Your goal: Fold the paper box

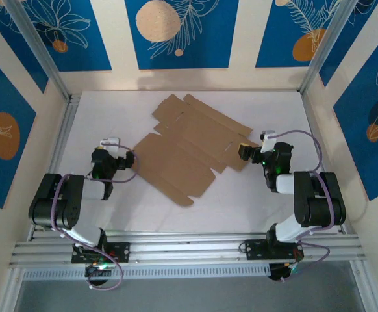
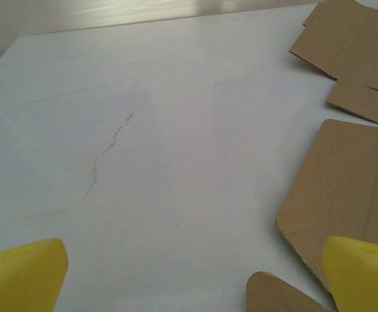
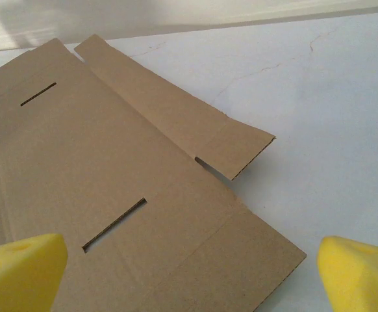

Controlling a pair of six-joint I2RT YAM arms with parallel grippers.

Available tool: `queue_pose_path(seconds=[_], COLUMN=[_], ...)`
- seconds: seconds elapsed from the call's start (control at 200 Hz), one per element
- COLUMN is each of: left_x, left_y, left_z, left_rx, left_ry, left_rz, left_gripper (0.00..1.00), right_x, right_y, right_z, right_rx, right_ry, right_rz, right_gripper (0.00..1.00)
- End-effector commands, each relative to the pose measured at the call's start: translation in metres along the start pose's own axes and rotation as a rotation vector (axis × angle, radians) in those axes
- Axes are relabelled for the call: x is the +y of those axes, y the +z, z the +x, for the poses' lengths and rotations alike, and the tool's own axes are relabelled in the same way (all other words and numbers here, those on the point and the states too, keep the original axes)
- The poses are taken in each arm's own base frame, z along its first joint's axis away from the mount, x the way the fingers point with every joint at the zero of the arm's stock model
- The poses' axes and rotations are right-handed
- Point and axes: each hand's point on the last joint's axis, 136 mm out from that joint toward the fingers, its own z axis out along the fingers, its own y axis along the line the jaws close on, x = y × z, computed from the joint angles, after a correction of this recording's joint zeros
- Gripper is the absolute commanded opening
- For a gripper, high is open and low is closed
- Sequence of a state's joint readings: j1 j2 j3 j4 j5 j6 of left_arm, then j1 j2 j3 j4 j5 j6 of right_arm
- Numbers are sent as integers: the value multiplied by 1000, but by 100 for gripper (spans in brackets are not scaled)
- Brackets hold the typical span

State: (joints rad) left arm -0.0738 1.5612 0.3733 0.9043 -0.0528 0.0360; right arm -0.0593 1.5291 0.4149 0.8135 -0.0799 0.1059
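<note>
Paper box (image 1: 190,151), plain brown, flat between spread left pincer (image 1: 119,149); right pincer (image 1: 254,145)

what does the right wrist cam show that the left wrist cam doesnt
Right wrist: two narrow slots cut in the paper box main panel. Left wrist: a rounded flap corner and a small rounded tab. Both: flat brown cardboard on the faintly cracked white table, with the left claw and right claw open.

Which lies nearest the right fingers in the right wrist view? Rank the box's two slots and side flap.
1. Lower slot, left of centre, just ahead of the right fingers.
2. Side flap, right of centre.
3. Upper slot, far left.
</note>
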Motion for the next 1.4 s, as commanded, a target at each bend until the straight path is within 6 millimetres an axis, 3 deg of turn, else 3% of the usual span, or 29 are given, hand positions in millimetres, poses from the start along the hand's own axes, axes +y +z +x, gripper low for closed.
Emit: queue_pose_path(seconds=[0.0,0.815,0.99,1.075,1.135,1.17,1.281,1.396], left_x=[0,0,24,24,15,7,-27,-76], left_y=[1,1,-30,-45,-57,-64,-80,-104], left_z=[-8,-8,-35,-56,-84,-100,-154,-196], left_rx=[-26,-25,-103,-123,-178,-208,-271,-217], left_ry=[16,14,-16,-6,29,41,0,25], left_rz=[5,6,-151,-150,-136,-121,-10,158], left_gripper=[100,100,100,100,100,100,100,100], right_x=[1,1,4,14,1,10,63,132], right_y=[0,0,-2,-12,-22,-26,-50,-95], right_z=[-3,-3,-2,-18,-47,-70,-136,-192], right_rx=[-6,-5,-13,-4,57,53,-8,-109], right_ry=[-6,-5,-13,-6,80,105,93,39], right_rz=[-10,-11,-13,-56,108,82,-65,-215], right_gripper=[99,99,99,99,99,99,99,99])
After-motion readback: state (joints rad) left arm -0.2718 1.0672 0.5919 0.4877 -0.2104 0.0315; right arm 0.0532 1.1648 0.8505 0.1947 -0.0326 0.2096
